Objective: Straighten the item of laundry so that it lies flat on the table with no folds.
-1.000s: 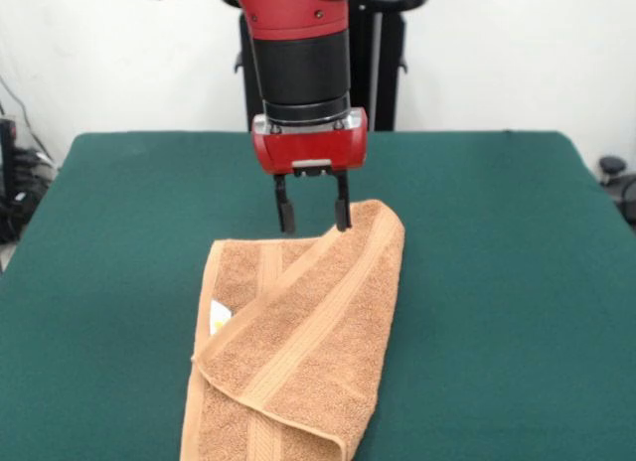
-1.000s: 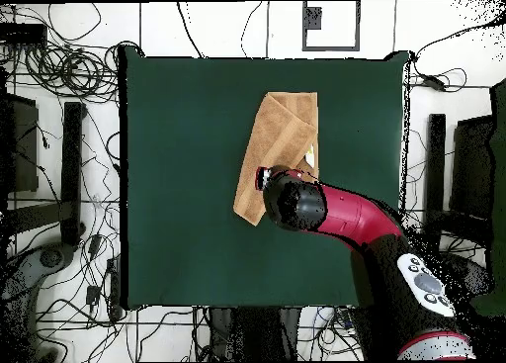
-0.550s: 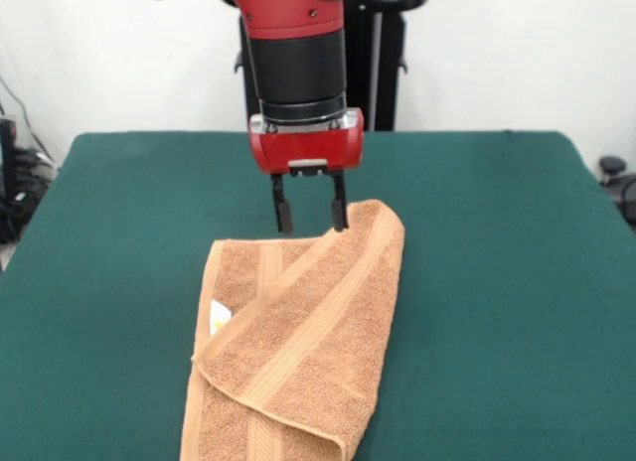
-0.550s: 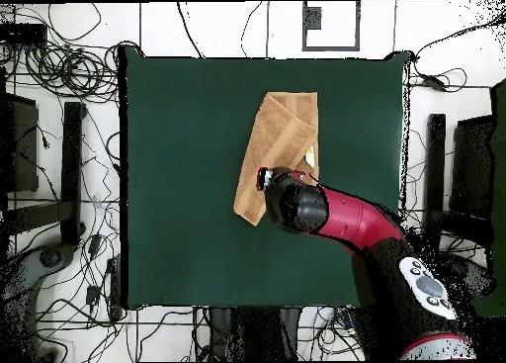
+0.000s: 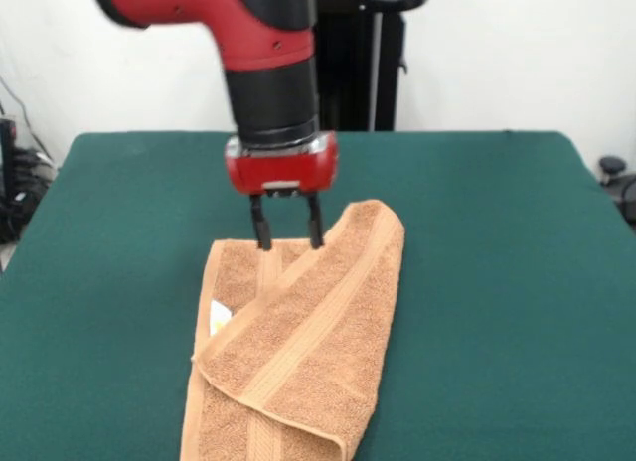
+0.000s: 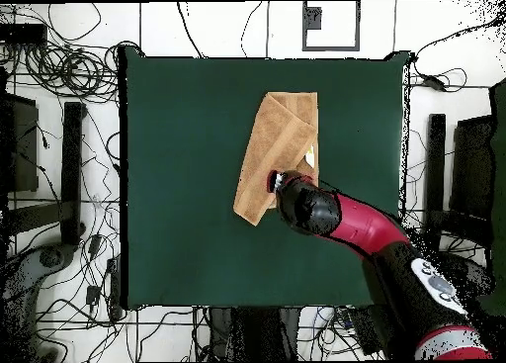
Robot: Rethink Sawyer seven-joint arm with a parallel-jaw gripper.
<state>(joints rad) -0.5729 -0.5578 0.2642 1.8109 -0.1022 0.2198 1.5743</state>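
Observation:
The item of laundry is an orange-tan towel lying on the green table, folded over itself along a diagonal, with a white tag at its left edge. From above, the towel shows as a long slanted strip. My gripper hangs open just over the towel's far edge, its two fingers straddling a raised band with nothing between them. In the overhead view the arm's wrist covers part of the towel's lower right side and hides the gripper.
Cables and black stands lie on the floor around the table. The robot's pedestal frame stands behind the table's far side. Green surface stretches wide on both sides of the towel.
The gripper has shifted left in the front view and come down slightly, from the towel's far right corner toward the middle of its far edge. It stays open; the towel has not moved.

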